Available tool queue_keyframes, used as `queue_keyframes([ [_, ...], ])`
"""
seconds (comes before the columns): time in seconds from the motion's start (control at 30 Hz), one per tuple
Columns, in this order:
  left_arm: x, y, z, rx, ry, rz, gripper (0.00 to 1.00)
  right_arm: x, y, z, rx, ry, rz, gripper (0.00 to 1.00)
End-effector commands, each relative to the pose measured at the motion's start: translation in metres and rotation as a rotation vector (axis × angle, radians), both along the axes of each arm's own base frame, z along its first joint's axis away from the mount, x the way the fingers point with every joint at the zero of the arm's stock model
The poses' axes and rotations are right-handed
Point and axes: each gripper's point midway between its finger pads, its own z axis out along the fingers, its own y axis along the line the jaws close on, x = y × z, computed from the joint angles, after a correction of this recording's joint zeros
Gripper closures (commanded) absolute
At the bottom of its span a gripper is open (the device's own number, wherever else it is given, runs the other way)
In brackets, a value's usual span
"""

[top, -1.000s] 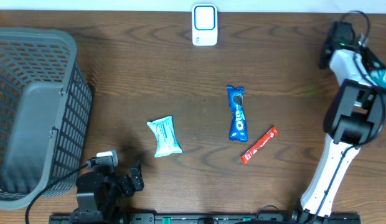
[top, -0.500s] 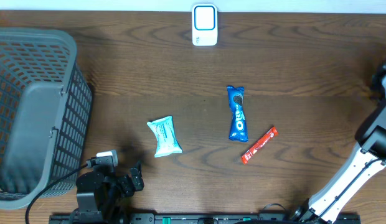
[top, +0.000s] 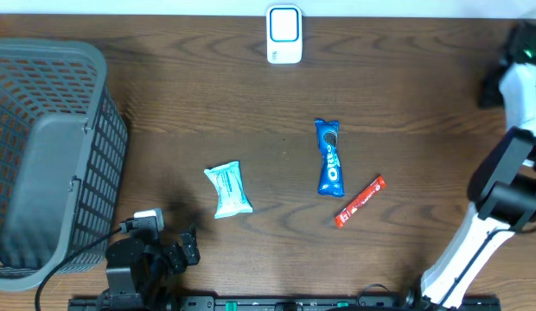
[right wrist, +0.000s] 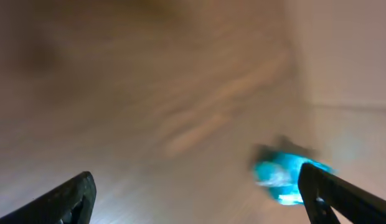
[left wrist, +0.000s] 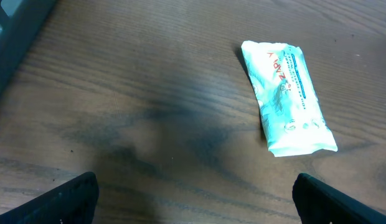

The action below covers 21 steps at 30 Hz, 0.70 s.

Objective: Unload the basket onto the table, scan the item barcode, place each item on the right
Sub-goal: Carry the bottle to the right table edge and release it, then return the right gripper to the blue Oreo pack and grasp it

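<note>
The table (top: pixel 406 104) is matt grained wood, the basket (top: pixel 108 164) grey plastic, the blue wrapper (top: pixel 329 157) glossy film.

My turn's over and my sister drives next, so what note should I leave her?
Left end effector: open, empty, near the pale teal plastic packet.
Right end effector: open, view blurred.
Blue foil cookie packet and red stick sachet lie mid-table; white box scanner stands at the far edge.
Nothing is held yet.
To do: pick an item, show its barcode to the scanner.
</note>
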Motion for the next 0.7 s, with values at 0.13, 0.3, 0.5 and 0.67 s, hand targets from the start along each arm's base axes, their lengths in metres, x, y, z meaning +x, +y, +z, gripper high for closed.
queue_keyframes([
  [0.13,-0.007,-0.002,-0.008,-0.015,0.037,0.001,0.0,0.002,0.234,0.05,0.714,-0.086,0.475,0.01],
  [0.3,-0.007,-0.002,-0.008,-0.015,0.037,0.001,0.0,-0.041,0.32,0.044,0.903,0.09,0.517,0.01],
  [0.5,-0.007,-0.002,-0.008,-0.015,0.037,0.001,0.0,-0.069,0.334,0.02,0.471,0.187,0.297,0.01],
  [0.67,-0.007,-0.002,-0.008,-0.015,0.037,0.001,0.0,-0.088,0.365,0.019,0.267,0.152,0.266,0.01],
])
